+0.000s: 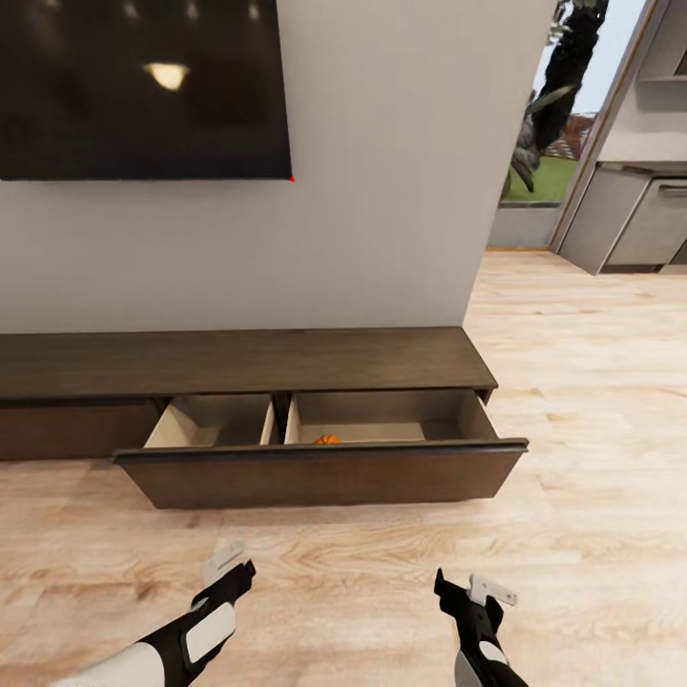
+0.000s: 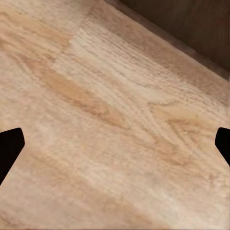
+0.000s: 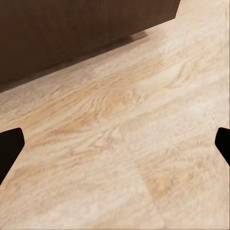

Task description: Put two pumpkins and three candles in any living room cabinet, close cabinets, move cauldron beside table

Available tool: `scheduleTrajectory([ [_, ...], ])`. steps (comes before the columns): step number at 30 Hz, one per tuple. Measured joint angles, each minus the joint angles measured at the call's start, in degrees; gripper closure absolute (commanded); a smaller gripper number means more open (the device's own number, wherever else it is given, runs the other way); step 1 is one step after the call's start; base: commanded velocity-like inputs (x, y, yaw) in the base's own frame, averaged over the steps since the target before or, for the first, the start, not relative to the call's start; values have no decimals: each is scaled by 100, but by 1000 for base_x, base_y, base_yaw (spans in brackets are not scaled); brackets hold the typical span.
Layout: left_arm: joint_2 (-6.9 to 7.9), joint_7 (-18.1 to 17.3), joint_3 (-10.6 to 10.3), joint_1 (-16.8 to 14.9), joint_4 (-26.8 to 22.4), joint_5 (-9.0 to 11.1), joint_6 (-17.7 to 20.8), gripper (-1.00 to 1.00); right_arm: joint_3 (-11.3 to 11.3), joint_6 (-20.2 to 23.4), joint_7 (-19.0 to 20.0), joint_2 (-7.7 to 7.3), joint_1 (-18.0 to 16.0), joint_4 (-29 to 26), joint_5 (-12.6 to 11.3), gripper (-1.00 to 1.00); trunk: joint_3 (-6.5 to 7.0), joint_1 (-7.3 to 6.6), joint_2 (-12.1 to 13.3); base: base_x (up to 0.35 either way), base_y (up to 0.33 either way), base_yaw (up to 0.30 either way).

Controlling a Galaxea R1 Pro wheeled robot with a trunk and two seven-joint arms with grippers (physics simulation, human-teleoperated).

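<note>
Wood floor [image 1: 572, 429] lies bare in front of cabinet [image 1: 239, 358], whose long axis runs along wall [image 1: 382, 191]. Drawer [image 1: 324, 472] pulled out toward robot, pumpkin [image 1: 327, 439] inside right compartment by front panel. L gripper [image 1: 229, 570] & R gripper [image 1: 465, 592] hang near drawer front, both spread wide, holding nothing.

dark-brown cabinet [image 1: 239, 363] w/ tan insides, orange pumpkin [image 1: 327, 439], light oak-grain floor [image 1: 592, 401], black TV [image 1: 143, 86]

We hold both arms low and forward in the head view, forearms angled slightly inward, neither hand carrying anything. Our left gripper [image 1: 229, 565] points forward and a little to the right, and in the left wrist view its fingertips [image 2: 10, 148] stand wide apart at the frame edges. Our right gripper [image 1: 468, 587] points forward likewise, its fingertips [image 3: 10, 148] equally spread and empty.
</note>
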Motion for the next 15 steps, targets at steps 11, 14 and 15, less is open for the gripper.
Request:
scheduleTrajectory([
  [11, -70, -5, -332, 0, -5, -422, -472, -100, -37, 4, -419, 10, -152, -16, -526, -100, -198, 242, -441, 0, 0, 0],
  [14, -86, -4, -352, 0, -13, -444, -476, -100, -34, 5, -421, 8, -153, -28, -557, -100, -251, 308, -562, 0, 0, 0],
  [15, -87, -7, -353, 0, -27, -452, -477, -100, -25, 9, -419, 9, -153, -37, -561, -100, -269, 330, -602, 0, 0, 0],
])
